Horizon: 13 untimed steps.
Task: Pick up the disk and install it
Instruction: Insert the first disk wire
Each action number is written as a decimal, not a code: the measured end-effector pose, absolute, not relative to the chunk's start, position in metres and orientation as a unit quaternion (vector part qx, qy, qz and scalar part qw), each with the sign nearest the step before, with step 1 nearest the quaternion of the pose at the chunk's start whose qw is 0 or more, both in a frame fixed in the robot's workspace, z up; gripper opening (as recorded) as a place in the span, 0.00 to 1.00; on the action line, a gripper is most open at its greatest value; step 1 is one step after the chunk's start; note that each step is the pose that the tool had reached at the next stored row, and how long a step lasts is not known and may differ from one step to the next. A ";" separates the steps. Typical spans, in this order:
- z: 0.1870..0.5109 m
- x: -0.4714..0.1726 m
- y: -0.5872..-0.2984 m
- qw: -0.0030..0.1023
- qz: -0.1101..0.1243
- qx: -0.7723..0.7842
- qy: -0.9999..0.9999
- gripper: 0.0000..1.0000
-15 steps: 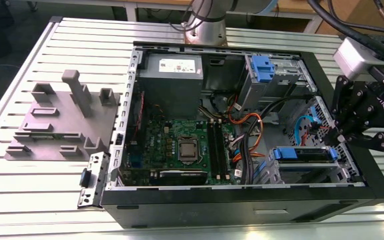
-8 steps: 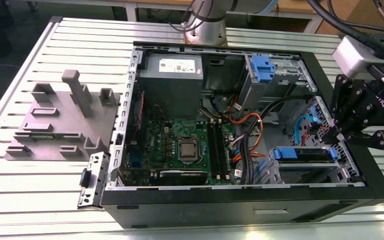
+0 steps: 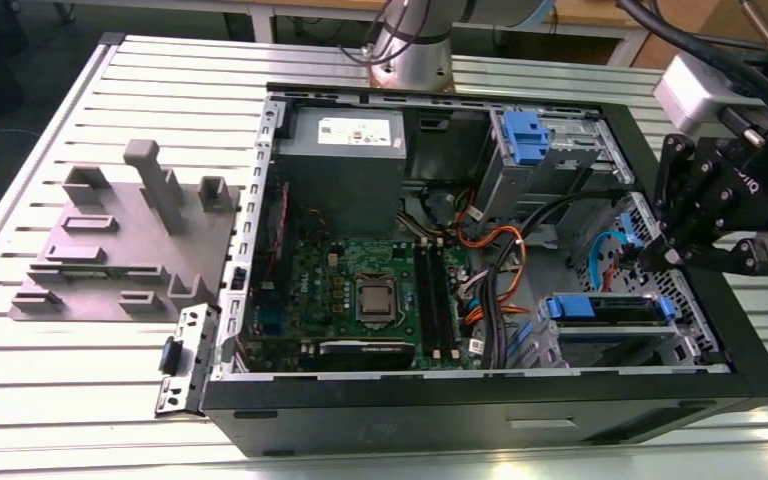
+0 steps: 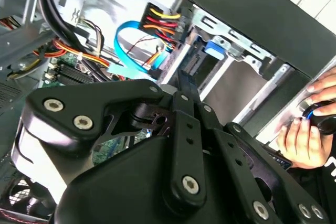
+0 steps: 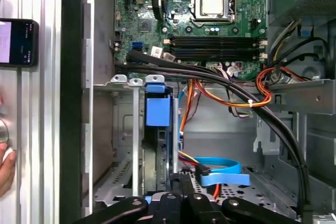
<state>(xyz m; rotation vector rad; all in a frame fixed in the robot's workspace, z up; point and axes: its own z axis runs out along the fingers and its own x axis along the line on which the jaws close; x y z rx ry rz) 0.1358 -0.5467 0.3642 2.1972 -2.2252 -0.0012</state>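
The disk [image 3: 607, 309], silver in a blue plastic carrier, sits in the lower drive bay at the exterior view's right, inside the open computer case [image 3: 491, 400]. In the first wrist view its blue end handle [image 5: 158, 111] stands at the mouth of the bay, and the drive lies on edge behind it. My black gripper [image 3: 638, 256] hangs inside the case just above and beside that bay. The fingers are pressed together with nothing between them, as both wrist views show [image 4: 184, 80] [image 5: 180, 181]. The gripper does not touch the disk.
A bare blue bracket [image 3: 524, 135] sits in the upper bay beside the grey power supply [image 3: 344, 140]. Black, orange and blue cables [image 5: 220, 171] cross between motherboard [image 3: 357, 290] and bays. A person's hand [image 4: 304, 135] rests outside the case wall. A grey fixture [image 3: 117, 240] stands on the table.
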 end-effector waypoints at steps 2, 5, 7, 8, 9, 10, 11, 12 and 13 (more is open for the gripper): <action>0.364 0.136 -0.544 0.007 0.000 0.703 -0.711 0.11; 0.364 0.137 -0.542 0.007 0.000 0.704 -0.710 0.11; 0.364 0.139 -0.540 0.007 -0.001 0.704 -0.710 0.11; 0.364 0.140 -0.539 0.008 -0.001 0.704 -0.710 0.11; 0.364 0.141 -0.538 0.008 -0.001 0.704 -0.710 0.11; 0.364 0.142 -0.537 0.008 -0.001 0.704 -0.710 0.11; 0.364 0.143 -0.536 0.008 -0.001 0.704 -0.710 0.11; 0.364 0.144 -0.535 0.008 -0.001 0.704 -0.710 0.11; 0.364 0.144 -0.534 0.008 -0.001 0.704 -0.710 0.11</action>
